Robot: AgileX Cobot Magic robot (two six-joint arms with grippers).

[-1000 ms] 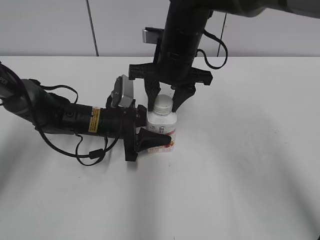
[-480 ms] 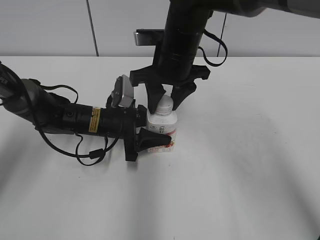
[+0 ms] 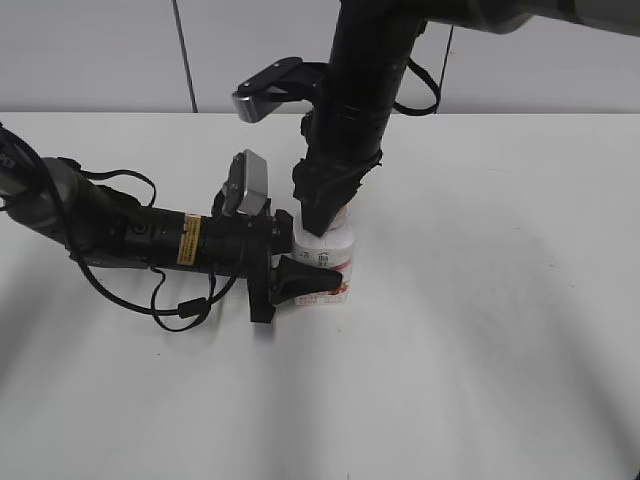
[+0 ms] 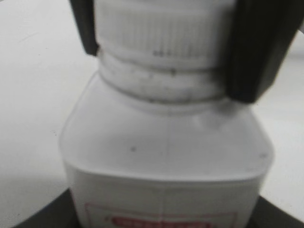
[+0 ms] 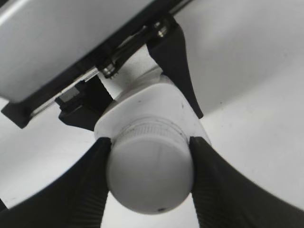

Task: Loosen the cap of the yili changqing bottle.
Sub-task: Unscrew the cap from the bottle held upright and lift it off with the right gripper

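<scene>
The yili changqing bottle, white with a pink-red label, stands upright on the white table. My left gripper reaches in from the left and is shut on the bottle's body, its dark jaws showing at the bottom corners of the left wrist view. My right gripper comes down from above and is shut on the cap. Its ribbed black fingers press on both sides of the cap. In the exterior view the cap is hidden behind the right gripper.
The left arm lies low across the table's left side with looped cables. The right arm stands as a column over the bottle. A grey wall lies behind the table's far edge.
My right gripper has turned about its upright axis while gripping the cap; its fingers now show edge-on and its wrist camera has swung left. The bottle and the left arm have stayed in place.
</scene>
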